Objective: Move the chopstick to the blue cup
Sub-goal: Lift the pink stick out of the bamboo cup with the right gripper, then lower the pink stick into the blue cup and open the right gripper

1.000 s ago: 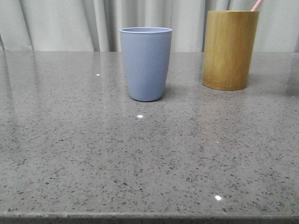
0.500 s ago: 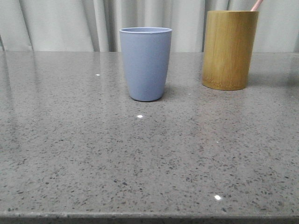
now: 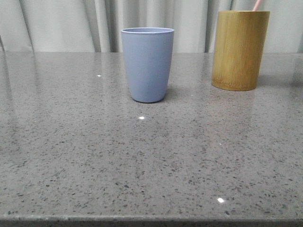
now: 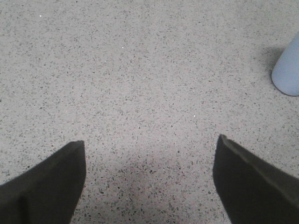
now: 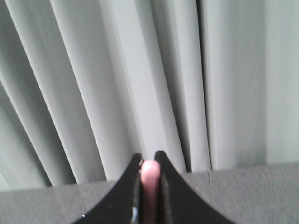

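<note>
The blue cup (image 3: 147, 64) stands upright in the middle of the table in the front view; its base also shows at the edge of the left wrist view (image 4: 287, 74). A pale pink chopstick (image 3: 257, 4) sticks out of the top of the bamboo cylinder (image 3: 240, 49) at the back right. Neither gripper shows in the front view. My right gripper (image 5: 148, 161) is shut on the pink chopstick (image 5: 149, 186), facing the curtain. My left gripper (image 4: 149, 154) is open and empty above bare table, with the blue cup off to one side.
The grey speckled table (image 3: 142, 156) runs to a front edge at the bottom of the front view. A pale pleated curtain (image 3: 61, 23) hangs behind the table.
The bamboo cylinder has shifted a little to the right and the chopstick tip stands more upright. The blue cup has not moved.
</note>
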Motion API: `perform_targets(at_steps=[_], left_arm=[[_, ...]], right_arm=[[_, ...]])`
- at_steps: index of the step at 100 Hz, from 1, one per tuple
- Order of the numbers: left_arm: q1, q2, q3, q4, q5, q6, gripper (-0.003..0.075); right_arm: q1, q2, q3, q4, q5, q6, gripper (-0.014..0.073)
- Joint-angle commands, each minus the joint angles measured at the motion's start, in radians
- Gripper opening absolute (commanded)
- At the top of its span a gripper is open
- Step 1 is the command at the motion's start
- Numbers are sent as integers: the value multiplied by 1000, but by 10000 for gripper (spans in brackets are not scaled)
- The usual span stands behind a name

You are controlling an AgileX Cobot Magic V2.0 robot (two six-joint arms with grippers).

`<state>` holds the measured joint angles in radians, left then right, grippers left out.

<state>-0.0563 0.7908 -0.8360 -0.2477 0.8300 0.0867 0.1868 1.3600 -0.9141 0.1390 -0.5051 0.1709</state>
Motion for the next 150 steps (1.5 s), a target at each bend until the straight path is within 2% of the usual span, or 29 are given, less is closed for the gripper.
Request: perform_targets(at_steps=[1,33,51,87,102,130,141,150], left_arm=[[2,-6,-27,-18,-67,-4,547],[2,-6,-27,-18,-67,-4,547],[2,-6,-27,-18,-67,-4,547],[2,-6,-27,-18,-67,-4,547],[2,-6,-27,-18,-67,-4,547],[2,-6,-27,-18,-66,-4,547],[2,-6,-27,-18,-62,-4,547],[2,-6,-27,-18,-62,-4,547]], right_arm=[[-4,-67,-83,-16,-42,-27,-61],[0,-130,-384,-16,300,-32,-61],[73,-139,-506,-15,483,-32,-61],[299,-53,-506,-15,492,-32,-61],[334,28,-506,-15,493,-32,-61],[335,129,-506,-15,534,-32,-56],[335,134,-506,-15,545,-32,7],[335,134,-506,-15,543,-32,141]])
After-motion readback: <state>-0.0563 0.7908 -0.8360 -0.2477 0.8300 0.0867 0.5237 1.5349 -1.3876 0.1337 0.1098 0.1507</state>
